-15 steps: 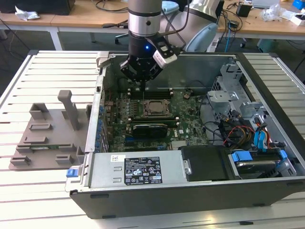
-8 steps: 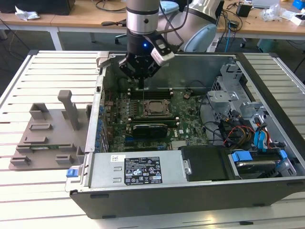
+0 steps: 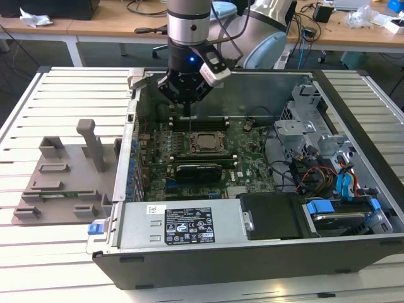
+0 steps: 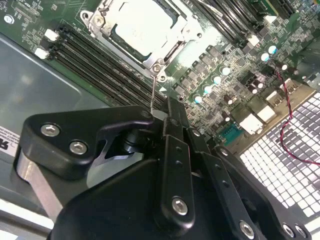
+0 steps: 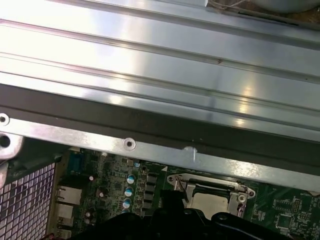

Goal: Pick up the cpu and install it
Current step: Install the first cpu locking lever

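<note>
Cpu (image 4: 141,26) seated flat inside the square socket frame (image 4: 156,59) on the motherboard (image 4: 235,80), silvery top up, seen also in the first wrist view (image 5: 209,202) and in the exterior view (image 3: 203,141) as a pale square mid-board. Appears already placed, so the carrying part of the task judged done; socket latch lever (image 4: 153,92) standing up as a thin wire beside the frame's corner, so locking down judged still open, though not certain from these pictures. Memory slots (image 4: 95,57) lying just beside the frame. Gripper (image 3: 187,95) hanging above the socket, apart from the chip, holding nothing visible; its fingers stand together. Open computer case (image 3: 209,145) resting on the slatted worktop (image 3: 63,95), with a grey fixture tray (image 3: 66,173) toward the exterior view's left.
</note>
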`<state>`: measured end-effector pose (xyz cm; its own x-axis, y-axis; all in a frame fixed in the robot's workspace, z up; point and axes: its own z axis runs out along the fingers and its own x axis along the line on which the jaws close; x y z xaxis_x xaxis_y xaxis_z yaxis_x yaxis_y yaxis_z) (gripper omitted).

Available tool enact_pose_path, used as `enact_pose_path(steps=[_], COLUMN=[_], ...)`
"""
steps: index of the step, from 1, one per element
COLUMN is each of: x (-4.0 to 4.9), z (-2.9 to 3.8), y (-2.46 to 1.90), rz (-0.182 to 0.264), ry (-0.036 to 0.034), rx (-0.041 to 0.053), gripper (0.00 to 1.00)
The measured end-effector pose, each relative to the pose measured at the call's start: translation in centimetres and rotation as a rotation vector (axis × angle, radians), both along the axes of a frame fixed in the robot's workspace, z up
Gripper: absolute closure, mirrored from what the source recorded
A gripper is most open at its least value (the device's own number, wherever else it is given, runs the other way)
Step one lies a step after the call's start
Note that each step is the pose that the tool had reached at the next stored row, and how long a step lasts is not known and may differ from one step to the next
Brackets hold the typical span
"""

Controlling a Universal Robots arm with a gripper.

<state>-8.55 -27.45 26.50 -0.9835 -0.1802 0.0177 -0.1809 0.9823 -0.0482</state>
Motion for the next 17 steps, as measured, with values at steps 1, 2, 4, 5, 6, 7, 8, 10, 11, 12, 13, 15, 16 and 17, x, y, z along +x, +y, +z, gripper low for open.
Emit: enact_pose_path(steps=[1,2,4,5,6,7,8,10,11,12,13,15,16,17], x=[0.08,0.21,0.57,0.9,1.24,1.49,1.67,1.79,1.79,1.79,1.79,1.79,1.79,1.79], z=[0.0,0.0,0.0,0.0,0.0,-0.01,-0.01,-0.01,-0.01,-0.01,-0.01,-0.01,0.0,0.0], y=[0.0,0.0,-0.01,-0.01,0.0,-0.01,-0.04,-0.18,-0.19,-0.19,-0.2,-0.2,-0.21,-0.21], rz=[0.0,0.0,0.0,0.0,0.0,0.0,0.0,-0.001,-0.001,-0.001,-0.001,-0.001,-0.001,0.0], ry=[0.0001,0.0003,0.0012,0.0022,0.0037,0.0051,0.0061,0.0073,0.0073,0.0074,0.0075,0.0075,0.0077,0.0076], rx=[0.0015,0.0041,0.01,0.0142,0.0184,0.0227,0.0266,0.029,0.029,0.029,0.029,0.029,0.0295,0.0346], gripper=[0.89,0.89,0.89,0.89,0.89,0.89,0.89,0.89,0.89,0.89,0.89,0.89,0.89,0.89])
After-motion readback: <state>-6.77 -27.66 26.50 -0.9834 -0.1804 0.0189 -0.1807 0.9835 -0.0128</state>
